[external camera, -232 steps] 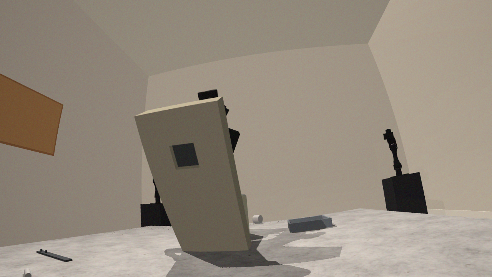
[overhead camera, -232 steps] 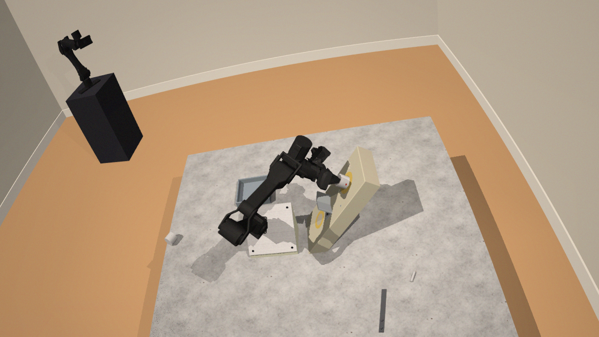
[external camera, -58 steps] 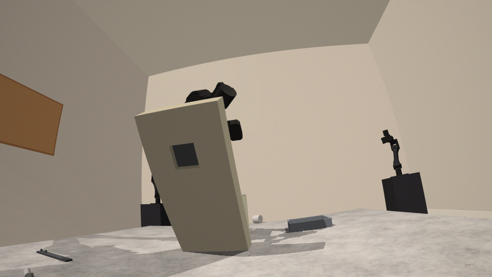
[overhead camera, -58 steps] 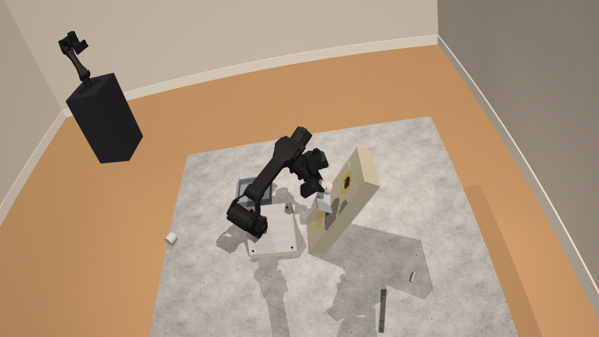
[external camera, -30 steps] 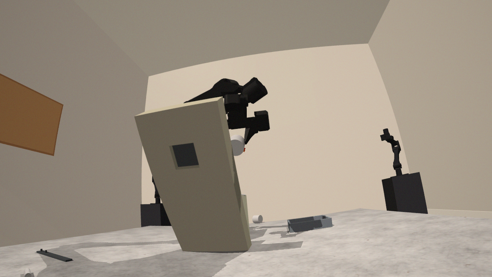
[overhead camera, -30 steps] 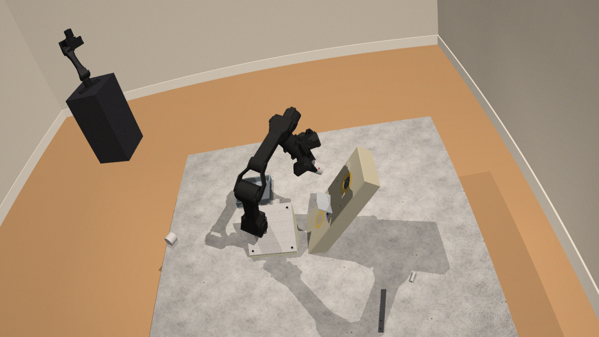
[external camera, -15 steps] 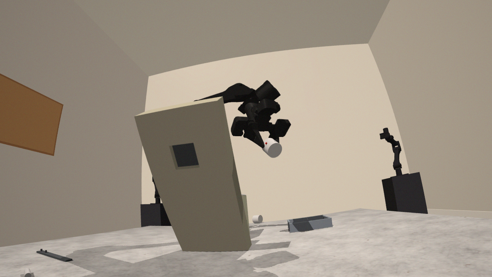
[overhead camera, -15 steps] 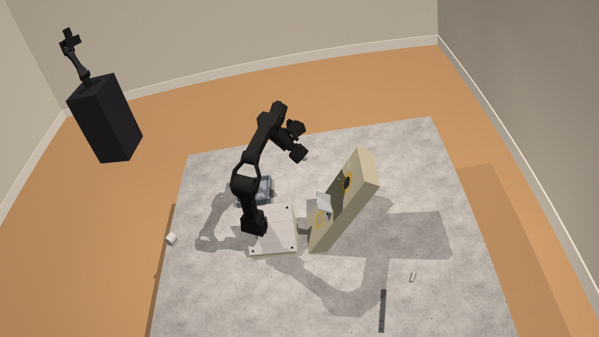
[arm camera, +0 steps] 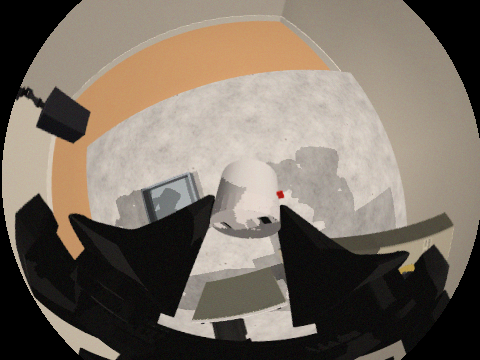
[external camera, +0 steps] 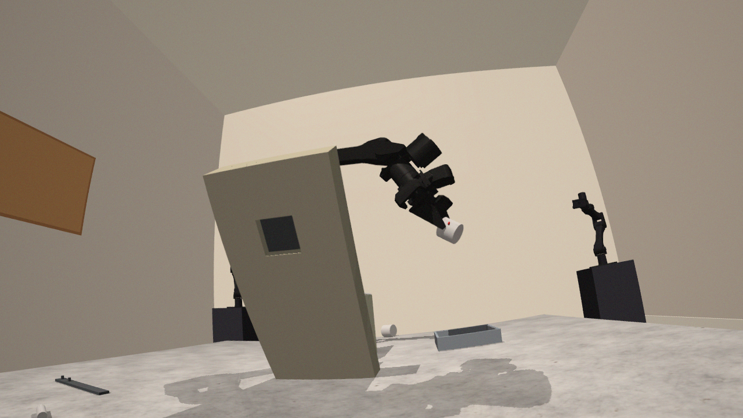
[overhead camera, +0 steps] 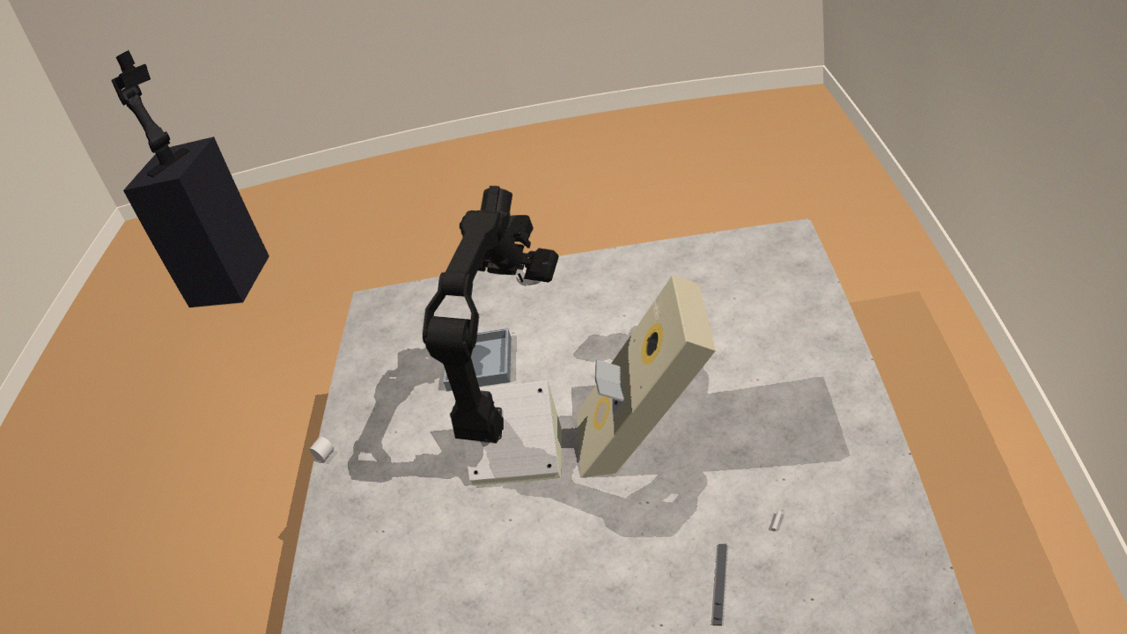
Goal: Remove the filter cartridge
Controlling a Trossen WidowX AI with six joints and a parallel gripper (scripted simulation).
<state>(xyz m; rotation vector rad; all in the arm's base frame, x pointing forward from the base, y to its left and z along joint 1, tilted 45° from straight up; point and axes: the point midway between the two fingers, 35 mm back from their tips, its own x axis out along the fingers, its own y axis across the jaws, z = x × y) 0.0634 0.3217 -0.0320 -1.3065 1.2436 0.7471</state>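
Note:
The white round filter cartridge is out of the panel. The panel's upper opening is dark and empty inside its yellow ring. My gripper is shut on the cartridge, one finger on each side. The slotted face points back toward the wrist camera, and a red mark shows on its side. Gripper and cartridge hang high in the air, clear of the panel. The blue-grey tray is well below them, left of the cartridge in the wrist view. In the top view the arm partly hides the tray.
A pale tilted flap juts from the panel's face. The arm stands on a low block. Another white cylinder lies at the left edge. A dark bar and a small pale piece lie near the front.

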